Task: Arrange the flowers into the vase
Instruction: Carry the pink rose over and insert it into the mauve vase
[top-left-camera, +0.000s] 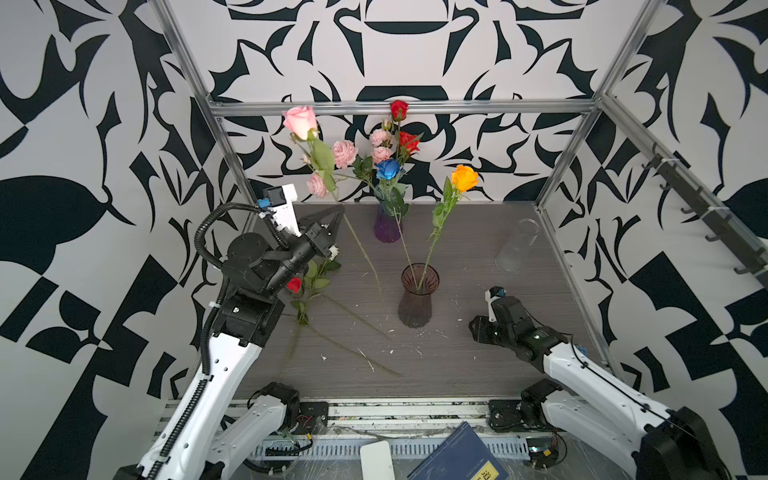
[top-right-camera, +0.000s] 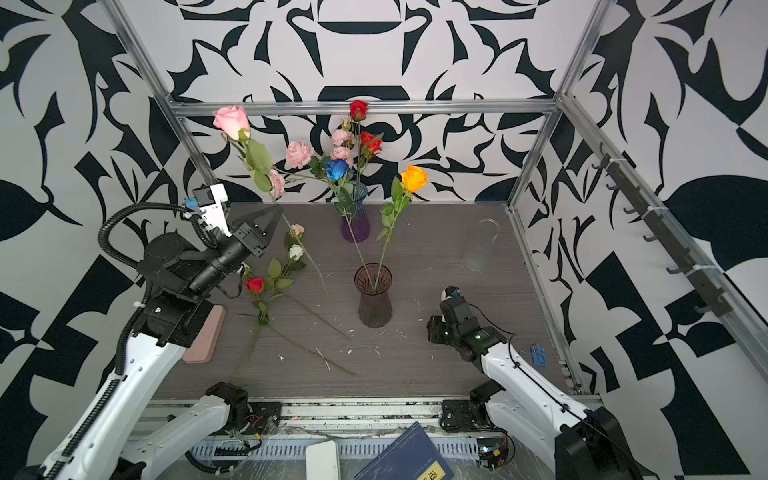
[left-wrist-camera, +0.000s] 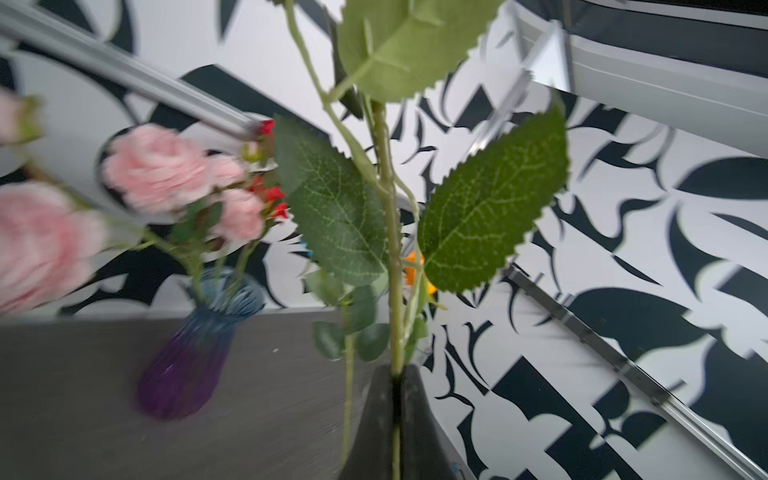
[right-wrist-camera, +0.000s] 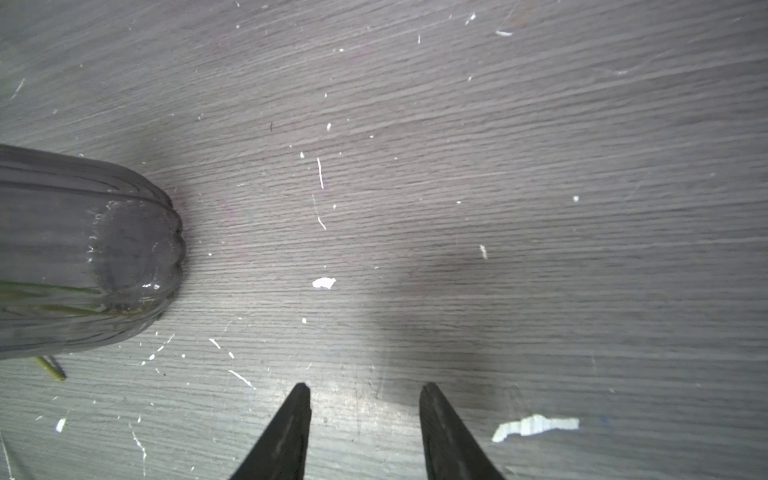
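Upright smoky ribbed glass vase (top-left-camera: 415, 307) holds orange rose (top-left-camera: 464, 178) and blue rose (top-left-camera: 388, 169); pink long-stemmed rose (top-left-camera: 300, 120) tilts aloft in left hand (top-left-camera: 341, 210).

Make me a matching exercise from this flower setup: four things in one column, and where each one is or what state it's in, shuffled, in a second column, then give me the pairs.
Things:
1. pink rose
2. orange rose
3. pink ruffled spray
4. clear vase

Places or states:
A. stands in the purple vase
B. empty
C. stem clamped in the shut left gripper
D. stands in the smoky vase

Pairs: 1-C, 2-D, 3-A, 4-B
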